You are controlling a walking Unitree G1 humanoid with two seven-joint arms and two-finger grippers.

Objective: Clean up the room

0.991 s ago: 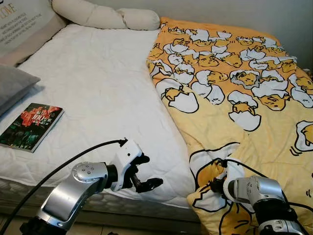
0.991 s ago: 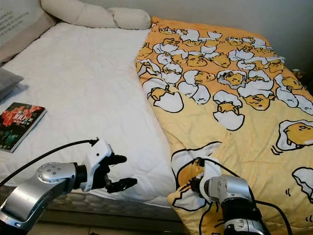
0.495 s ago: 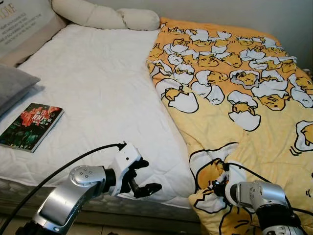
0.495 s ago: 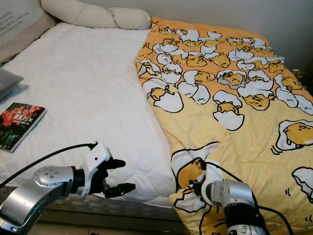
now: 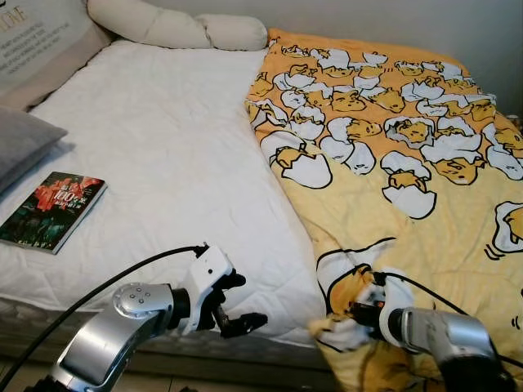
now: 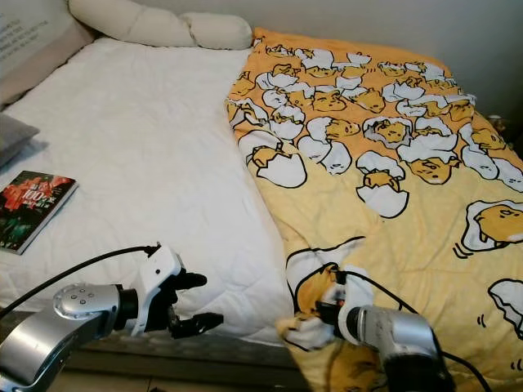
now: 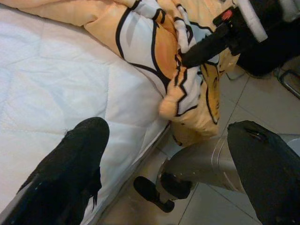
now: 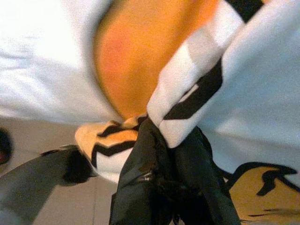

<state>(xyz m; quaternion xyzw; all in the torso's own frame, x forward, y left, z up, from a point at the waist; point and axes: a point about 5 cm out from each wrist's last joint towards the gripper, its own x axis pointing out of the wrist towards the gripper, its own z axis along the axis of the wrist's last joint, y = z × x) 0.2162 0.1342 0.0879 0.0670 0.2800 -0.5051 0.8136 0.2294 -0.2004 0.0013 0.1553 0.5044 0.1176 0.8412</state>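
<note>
A yellow quilt [image 5: 392, 163] printed with egg cartoons covers the right half of the bed and hangs over its near edge. My right gripper [image 5: 359, 311] is shut on the quilt's near corner [image 8: 187, 117], and its black fingers [image 8: 159, 187] pinch the fold tightly. My left gripper [image 5: 237, 302] hangs open at the mattress's front edge, left of that corner, with nothing between its fingers [image 7: 70, 164]. A book [image 5: 51, 209] with a red and dark cover lies on the white mattress [image 5: 163, 147] near the left edge.
A grey pillow [image 5: 20, 143] and a printed cushion [image 5: 37, 41] sit at the left. A long cream bolster [image 5: 176, 28] lies along the head of the bed. Tiled floor [image 7: 243, 103] shows below the bed's near edge.
My right gripper has moved the quilt corner only slightly, bunching it at the bed's edge. My left gripper has dropped slightly lower along the mattress front.
</note>
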